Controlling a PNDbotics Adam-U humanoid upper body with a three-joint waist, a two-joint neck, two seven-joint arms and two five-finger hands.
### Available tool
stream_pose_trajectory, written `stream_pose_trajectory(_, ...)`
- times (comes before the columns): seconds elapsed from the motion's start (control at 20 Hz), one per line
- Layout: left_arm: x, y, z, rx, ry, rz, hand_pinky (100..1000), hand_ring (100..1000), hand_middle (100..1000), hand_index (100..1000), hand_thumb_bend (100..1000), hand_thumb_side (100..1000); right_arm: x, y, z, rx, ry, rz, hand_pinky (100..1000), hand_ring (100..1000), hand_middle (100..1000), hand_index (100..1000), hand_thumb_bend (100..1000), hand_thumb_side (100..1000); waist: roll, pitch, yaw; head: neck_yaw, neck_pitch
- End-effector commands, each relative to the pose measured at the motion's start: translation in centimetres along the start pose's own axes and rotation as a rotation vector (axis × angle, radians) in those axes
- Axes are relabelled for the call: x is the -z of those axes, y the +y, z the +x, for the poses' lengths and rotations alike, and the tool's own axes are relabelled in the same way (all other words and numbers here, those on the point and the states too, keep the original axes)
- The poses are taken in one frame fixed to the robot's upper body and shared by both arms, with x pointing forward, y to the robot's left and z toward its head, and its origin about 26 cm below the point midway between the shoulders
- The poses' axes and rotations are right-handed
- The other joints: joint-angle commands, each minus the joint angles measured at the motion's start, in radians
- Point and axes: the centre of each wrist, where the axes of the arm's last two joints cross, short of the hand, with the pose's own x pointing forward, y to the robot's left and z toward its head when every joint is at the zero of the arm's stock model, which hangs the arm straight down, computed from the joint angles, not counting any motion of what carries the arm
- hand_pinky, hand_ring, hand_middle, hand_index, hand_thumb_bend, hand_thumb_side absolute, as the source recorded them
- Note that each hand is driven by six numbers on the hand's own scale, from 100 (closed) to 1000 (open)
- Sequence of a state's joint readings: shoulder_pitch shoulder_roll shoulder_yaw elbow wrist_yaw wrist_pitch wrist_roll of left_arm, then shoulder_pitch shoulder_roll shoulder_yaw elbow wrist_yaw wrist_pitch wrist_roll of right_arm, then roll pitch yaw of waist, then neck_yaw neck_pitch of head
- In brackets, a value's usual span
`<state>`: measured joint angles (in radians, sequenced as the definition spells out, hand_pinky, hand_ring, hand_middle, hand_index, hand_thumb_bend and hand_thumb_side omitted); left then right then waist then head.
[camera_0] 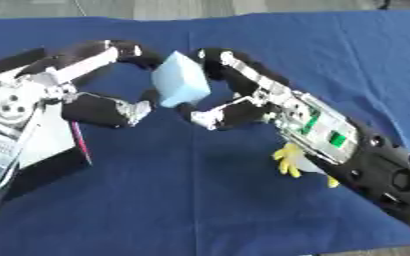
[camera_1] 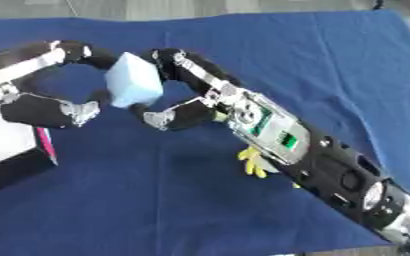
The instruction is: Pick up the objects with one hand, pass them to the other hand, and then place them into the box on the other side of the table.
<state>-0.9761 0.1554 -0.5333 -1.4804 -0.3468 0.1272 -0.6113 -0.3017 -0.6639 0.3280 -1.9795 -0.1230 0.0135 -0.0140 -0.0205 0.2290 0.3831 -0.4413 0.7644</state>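
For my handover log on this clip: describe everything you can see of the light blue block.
The light blue block is a plain, matte, foam-like cuboid with no markings. It is held tilted above the blue cloth, between the two hands. The right hand has fingers curled over its top and thumb under it; the left hand touches its other side. It lies in no box.

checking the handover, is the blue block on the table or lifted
Lifted: the light blue block sits between the fingers of both hands.

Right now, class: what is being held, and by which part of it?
The light blue block is held between both hands: the right hand grips its right side, the left hand its left side.
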Motion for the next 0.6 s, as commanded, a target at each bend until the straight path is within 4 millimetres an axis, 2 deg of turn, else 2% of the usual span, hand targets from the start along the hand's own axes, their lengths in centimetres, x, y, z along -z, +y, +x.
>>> stream_pose_trajectory(0.05, 0.11, 0.64, 0.64, 0.019, -0.016, 0.002, 1000, 883, 792, 891, 100, 348, 0.14, -0.38, 0.72, -0.022, -0.032, 0.0, 694, 560, 616, 644, 100, 100, -0.005, 0.002, -0.002, 0.003, 0.006)
stream_pose_trajectory(0.2, 0.15, 0.65, 0.64, 0.022, -0.017, -0.004, 1000, 883, 792, 891, 100, 374, 0.12, -0.38, 0.7, -0.022, -0.033, 0.001, 694, 560, 616, 644, 100, 100, -0.004, 0.002, -0.003, 0.003, 0.006)
stream_pose_trajectory(0.6, 0.32, 0.57, 0.68, 0.029, -0.024, -0.032, 1000, 882, 789, 886, 100, 514, 0.15, -0.4, 0.74, -0.025, -0.039, 0.006, 693, 557, 616, 644, 100, 100, -0.003, 0.005, -0.004, 0.002, 0.006)
